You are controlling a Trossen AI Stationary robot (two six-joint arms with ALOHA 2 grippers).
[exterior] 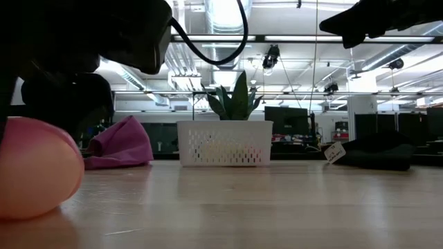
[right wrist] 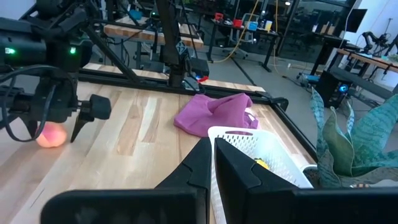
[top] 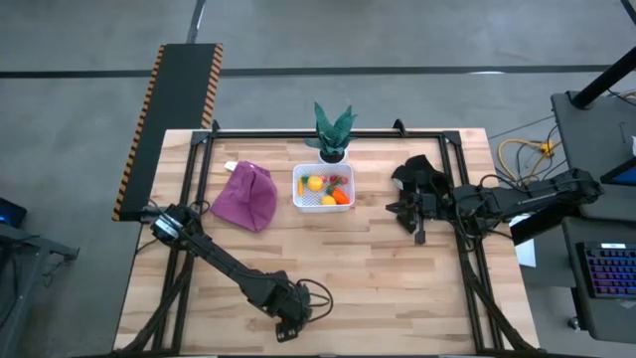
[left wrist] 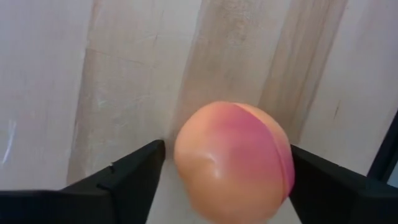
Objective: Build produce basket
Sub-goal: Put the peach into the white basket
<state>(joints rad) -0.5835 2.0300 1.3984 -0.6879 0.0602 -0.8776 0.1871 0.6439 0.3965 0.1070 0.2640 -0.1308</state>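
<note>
Under left gripper (left wrist: 224, 171), peach (left wrist: 233, 162) between spread fingers, contact unclear; right gripper (right wrist: 211, 163) fingers together, empty.

Light wood-plank table (top: 378, 288) with a black frame fills the middle of the high view. Sitting on it: white mesh basket (top: 324, 188) upper centre, potted plant (top: 333, 133) just above it at the far edge, purple cloth (top: 247, 197) left of the basket, black cloth (exterior: 379, 155) upper right. Peach-pink fruit (exterior: 34, 169) rests on the boards near the bottom edge, left of centre.
</note>
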